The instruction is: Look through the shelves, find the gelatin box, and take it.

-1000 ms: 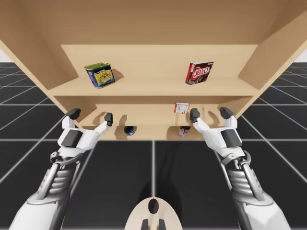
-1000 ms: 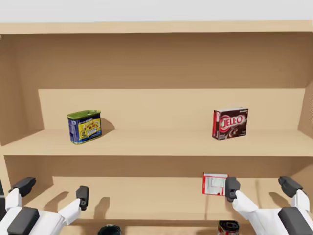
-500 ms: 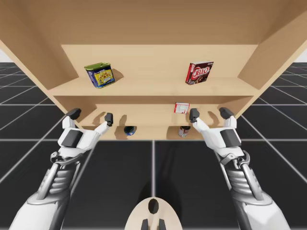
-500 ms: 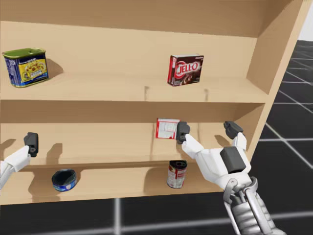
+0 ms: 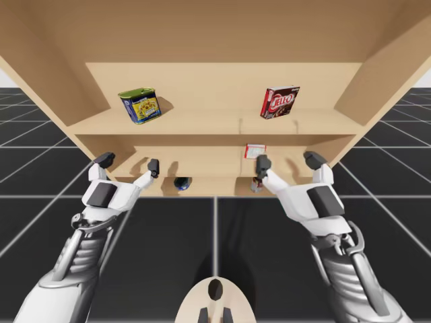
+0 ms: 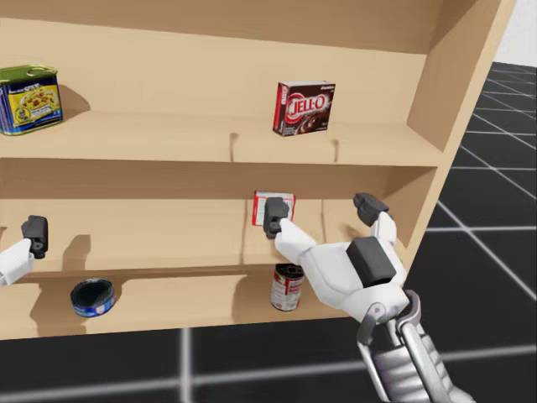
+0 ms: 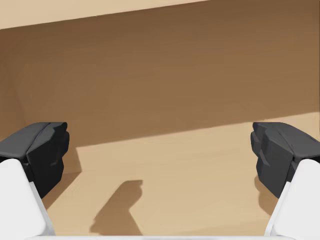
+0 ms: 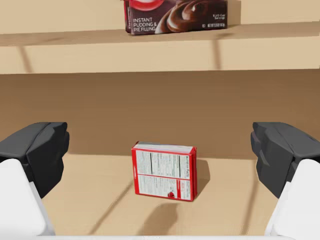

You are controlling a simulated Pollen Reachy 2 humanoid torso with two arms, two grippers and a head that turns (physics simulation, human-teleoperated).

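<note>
Locate the small red-and-white cardboard gelatin box (image 8: 165, 171) upright on the middle wooden shelf (image 8: 85, 195), at 12 o'clock from the right gripper (image 5: 287, 161), spread wide and empty; advance straight to bracket it between the fingers (image 8: 40, 150); pinch its side faces squarely; ignore the dark brown cardboard box (image 8: 175, 15) above.

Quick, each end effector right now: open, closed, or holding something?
Left end effector: open, holding nothing.
Right end effector: open, the red box ahead of it, untouched.
</note>
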